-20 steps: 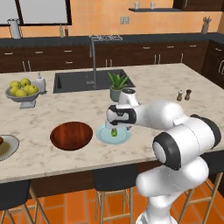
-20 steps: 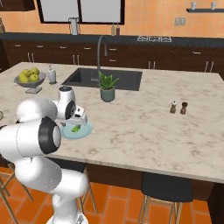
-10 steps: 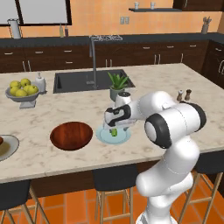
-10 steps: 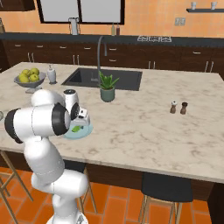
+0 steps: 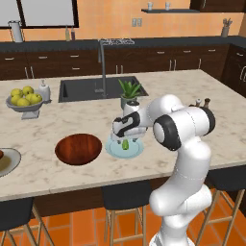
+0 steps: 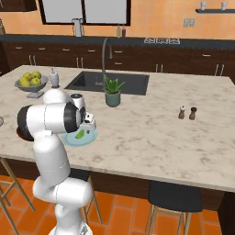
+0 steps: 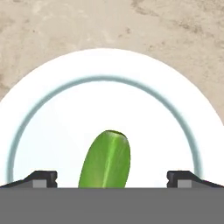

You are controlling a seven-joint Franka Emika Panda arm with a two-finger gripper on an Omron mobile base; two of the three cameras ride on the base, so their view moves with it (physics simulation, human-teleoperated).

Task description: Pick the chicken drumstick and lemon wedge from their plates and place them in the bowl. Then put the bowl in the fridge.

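The gripper [image 7: 112,179] hangs low over the pale blue plate [image 5: 136,149], and its two finger tips stand wide apart, holding nothing. In the hand view the lemon wedge [image 7: 106,160] lies on this plate between the two tips, nearer to the left one, and neither tip touches it. The wedge [image 5: 125,144] is bright green and sits near the middle of the plate. The dark wooden bowl [image 5: 78,149] stands on the tabletop [image 5: 48,125] just beside the plate, on its left in the left base view, and has nothing inside. The second plate [image 5: 6,162] is at the left edge of the same view, well apart
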